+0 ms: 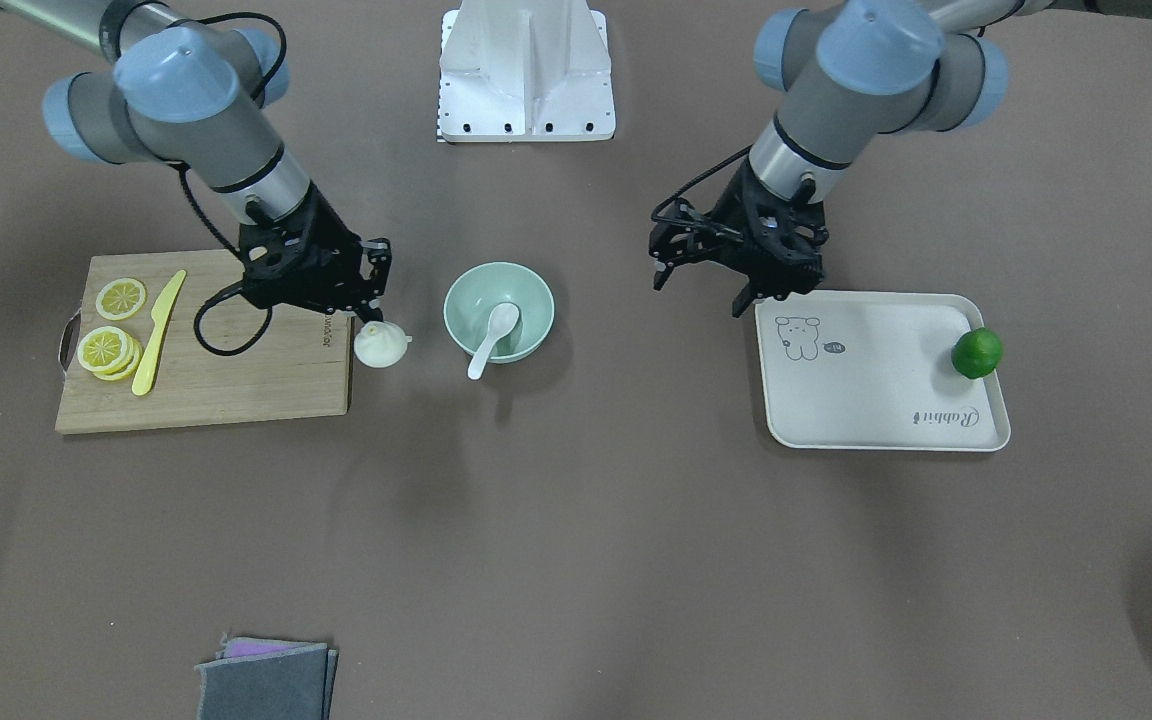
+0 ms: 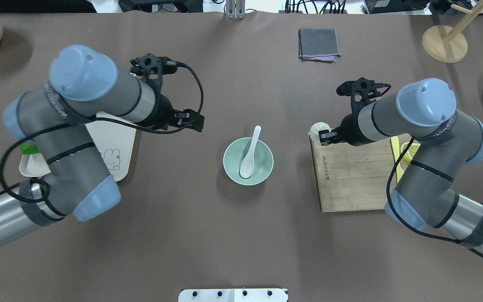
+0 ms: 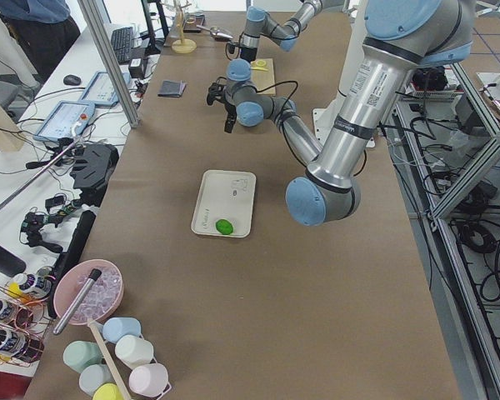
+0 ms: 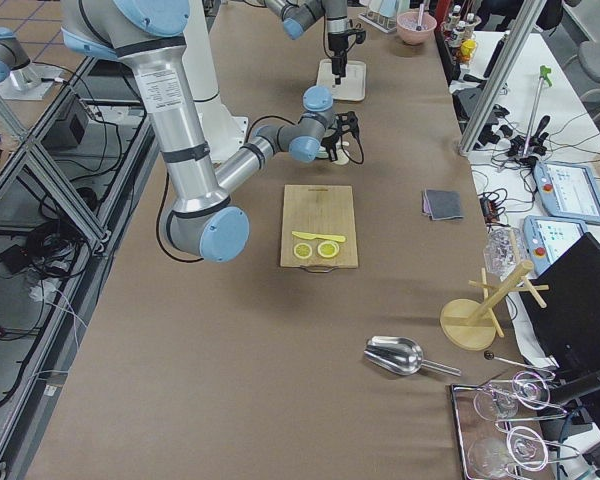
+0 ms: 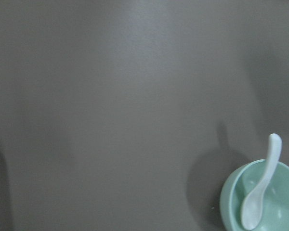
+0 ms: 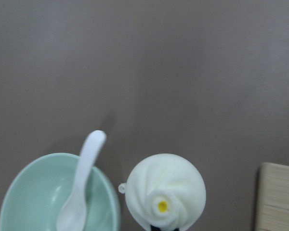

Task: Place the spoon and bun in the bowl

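Observation:
The pale mint-green bowl [image 1: 536, 300] stands mid-table. The white spoon [image 1: 491, 340] lies in it, scoop inside, handle over the rim. Both also show in the overhead view, the bowl [image 2: 266, 163] and the spoon [image 2: 250, 153]. The white pleated bun [image 1: 381, 346] is in my right gripper [image 1: 374, 326], which is shut on it just off the cutting board's corner, beside the bowl. In the right wrist view the bun [image 6: 164, 190] hangs close to the bowl [image 6: 33, 187]. My left gripper [image 1: 701, 290] is open and empty, between the bowl and the tray.
A wooden cutting board [image 1: 236, 385] holds lemon slices [image 1: 106, 348] and a yellow knife [image 1: 158, 335]. A beige tray [image 1: 876, 400] with a green lime [image 1: 977, 353] lies under my left arm. A grey cloth [image 1: 266, 680] lies at the table's far edge.

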You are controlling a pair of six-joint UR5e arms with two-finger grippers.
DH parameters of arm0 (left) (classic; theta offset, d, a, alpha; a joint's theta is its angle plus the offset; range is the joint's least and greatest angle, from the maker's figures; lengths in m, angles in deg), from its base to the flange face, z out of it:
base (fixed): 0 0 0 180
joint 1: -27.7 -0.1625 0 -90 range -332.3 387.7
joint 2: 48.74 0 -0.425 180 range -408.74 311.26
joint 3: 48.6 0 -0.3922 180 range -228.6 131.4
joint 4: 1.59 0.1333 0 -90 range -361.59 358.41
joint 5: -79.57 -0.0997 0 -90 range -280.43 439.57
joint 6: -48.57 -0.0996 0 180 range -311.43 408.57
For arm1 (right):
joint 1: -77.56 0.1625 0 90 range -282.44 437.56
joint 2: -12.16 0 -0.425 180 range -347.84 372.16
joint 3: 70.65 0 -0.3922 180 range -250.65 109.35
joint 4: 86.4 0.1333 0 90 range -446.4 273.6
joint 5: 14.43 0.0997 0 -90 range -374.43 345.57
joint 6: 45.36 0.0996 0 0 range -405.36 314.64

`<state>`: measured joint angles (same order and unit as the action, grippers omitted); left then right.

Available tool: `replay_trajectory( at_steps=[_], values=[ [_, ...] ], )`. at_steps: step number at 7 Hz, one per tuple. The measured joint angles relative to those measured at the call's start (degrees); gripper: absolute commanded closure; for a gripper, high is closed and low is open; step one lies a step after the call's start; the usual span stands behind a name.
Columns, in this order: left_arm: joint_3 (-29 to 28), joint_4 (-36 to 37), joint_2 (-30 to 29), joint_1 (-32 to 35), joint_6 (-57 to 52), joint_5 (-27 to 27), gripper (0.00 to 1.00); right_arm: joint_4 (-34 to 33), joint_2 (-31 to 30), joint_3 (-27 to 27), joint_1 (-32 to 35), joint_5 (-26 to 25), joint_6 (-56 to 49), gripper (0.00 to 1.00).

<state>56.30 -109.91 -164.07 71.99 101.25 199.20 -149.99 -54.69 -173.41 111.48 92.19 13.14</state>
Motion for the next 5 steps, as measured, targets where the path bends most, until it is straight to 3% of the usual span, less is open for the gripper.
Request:
replay_trajectory(
  at_steps=[1, 2, 3, 5],
  values=[
    [0.26, -0.06, 1.6, 2.13, -2.41, 2.02, 0.02, -2.23, 3.54, 0.23, -3.76, -4.33, -0.17, 1.0],
    [0.2, -0.08, 2.39, 3.48, -3.66, 3.07, 0.02, -5.91, 7.02, 0.42, -6.21, -6.83, -0.5, 0.14],
    [-0.01, -0.08, 2.65, 4.13, -4.14, 3.46, 0.02, -8.61, 8.99, 0.55, -7.95, -8.86, -0.58, 0.01],
    [-0.26, -0.11, 2.76, 4.51, -4.32, 3.63, 0.02, -10.12, 9.46, 0.8, -9.4, -11.63, -0.11, 0.0]
  ],
)
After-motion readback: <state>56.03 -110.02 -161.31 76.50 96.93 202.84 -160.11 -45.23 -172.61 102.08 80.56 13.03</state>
